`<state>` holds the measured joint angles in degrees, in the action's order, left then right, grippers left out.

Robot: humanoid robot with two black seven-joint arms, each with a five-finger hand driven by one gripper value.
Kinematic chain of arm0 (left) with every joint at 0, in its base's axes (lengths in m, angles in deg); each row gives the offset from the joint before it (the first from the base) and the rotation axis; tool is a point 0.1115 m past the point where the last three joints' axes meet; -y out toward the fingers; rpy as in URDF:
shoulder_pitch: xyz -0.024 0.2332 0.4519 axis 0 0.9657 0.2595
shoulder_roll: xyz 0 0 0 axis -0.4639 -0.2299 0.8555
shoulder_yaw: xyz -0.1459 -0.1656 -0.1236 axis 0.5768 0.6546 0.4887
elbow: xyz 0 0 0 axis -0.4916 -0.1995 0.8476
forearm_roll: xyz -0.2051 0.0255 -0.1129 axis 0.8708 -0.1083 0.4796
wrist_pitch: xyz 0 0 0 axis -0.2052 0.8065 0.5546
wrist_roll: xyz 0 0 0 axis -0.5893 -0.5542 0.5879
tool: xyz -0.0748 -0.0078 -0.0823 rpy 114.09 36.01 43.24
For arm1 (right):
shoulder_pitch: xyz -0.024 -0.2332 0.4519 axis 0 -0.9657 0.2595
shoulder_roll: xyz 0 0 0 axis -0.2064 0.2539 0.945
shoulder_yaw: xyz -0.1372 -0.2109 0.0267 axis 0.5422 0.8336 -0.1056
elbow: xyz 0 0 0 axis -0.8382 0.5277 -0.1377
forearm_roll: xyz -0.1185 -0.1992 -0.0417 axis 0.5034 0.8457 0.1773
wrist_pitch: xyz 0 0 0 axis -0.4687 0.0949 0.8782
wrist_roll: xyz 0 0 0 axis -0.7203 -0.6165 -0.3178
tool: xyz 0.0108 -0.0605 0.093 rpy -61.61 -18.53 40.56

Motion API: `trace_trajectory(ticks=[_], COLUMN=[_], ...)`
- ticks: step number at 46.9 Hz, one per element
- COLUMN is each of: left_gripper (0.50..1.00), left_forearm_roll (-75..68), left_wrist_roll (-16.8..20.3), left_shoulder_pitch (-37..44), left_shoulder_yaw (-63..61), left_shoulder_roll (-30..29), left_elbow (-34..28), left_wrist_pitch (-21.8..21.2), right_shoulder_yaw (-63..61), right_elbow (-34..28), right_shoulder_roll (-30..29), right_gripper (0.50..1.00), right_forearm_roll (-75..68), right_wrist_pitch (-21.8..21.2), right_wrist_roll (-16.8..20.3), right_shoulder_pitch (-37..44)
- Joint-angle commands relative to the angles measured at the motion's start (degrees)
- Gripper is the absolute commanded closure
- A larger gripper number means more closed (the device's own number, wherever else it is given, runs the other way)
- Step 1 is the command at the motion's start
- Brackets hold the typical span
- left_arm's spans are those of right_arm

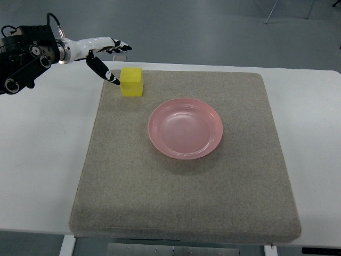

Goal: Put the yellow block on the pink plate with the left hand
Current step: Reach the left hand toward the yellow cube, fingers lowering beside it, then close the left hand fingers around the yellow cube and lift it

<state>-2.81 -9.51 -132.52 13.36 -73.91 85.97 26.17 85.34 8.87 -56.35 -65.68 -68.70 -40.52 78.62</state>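
A yellow block [131, 81] sits on the grey mat [181, 186] near its far left corner. A pink plate [185, 128] lies on the mat to the right of the block and a little nearer, with nothing in it. My left hand [113, 60] comes in from the upper left, just left of and beyond the block. Its fingers are spread and hold nothing; the thumb [105, 73] points down close to the block's left side. The right arm does not show.
The mat lies on a white table [42, 160]. Grey floor shows beyond the table's far edge, with chair legs [272, 12] at the top right.
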Motion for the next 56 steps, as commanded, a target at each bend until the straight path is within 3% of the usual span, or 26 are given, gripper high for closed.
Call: trace_trajectory(ticks=[1, 20, 38, 42, 49, 52, 56], left_gripper=[0.508, 0.51, 0.536, 0.576, 0.737, 0.838, 0.902], left_forearm_roll=[-2.0, -11.4, -11.5, -11.5, -11.5, -11.5, -11.5], left_wrist_roll=[0.0, -0.4, -1.0, -1.1, -1.1, -1.1, -1.2], left_shoulder_pitch=[0.0, 0.4, 0.6, 0.6, 0.6, 0.6, 0.5], left_shoulder_yaw=[-0.6, -1.7, -5.9, -5.9, -6.1, -6.3, -6.3], left_shoulder_roll=[1.3, 7.3, 8.3, 8.3, 8.6, 8.6, 8.6], left_elbow=[0.0, -4.8, -6.0, -6.2, -6.7, -6.8, -6.8], left_wrist_pitch=[-1.8, -6.5, -6.8, -6.8, -6.8, -6.8, -6.9], right_shoulder_yaw=[0.0, 0.0, 0.0, 0.0, 0.0, 0.0, 0.0], right_elbow=[0.0, 0.0, 0.0, 0.0, 0.0, 0.0, 0.0], right_shoulder_roll=[0.0, 0.0, 0.0, 0.0, 0.0, 0.0, 0.0], right_gripper=[0.576, 0.576, 0.576, 0.576, 0.576, 0.576, 0.576], right_forearm_roll=[0.0, 0.0, 0.0, 0.0, 0.0, 0.0, 0.0], right_wrist_pitch=[0.0, 0.0, 0.0, 0.0, 0.0, 0.0, 0.0], right_wrist_roll=[0.0, 0.0, 0.0, 0.0, 0.0, 0.0, 0.0], right_shoulder_pitch=[0.0, 0.0, 0.0, 0.0, 0.0, 0.0, 0.0])
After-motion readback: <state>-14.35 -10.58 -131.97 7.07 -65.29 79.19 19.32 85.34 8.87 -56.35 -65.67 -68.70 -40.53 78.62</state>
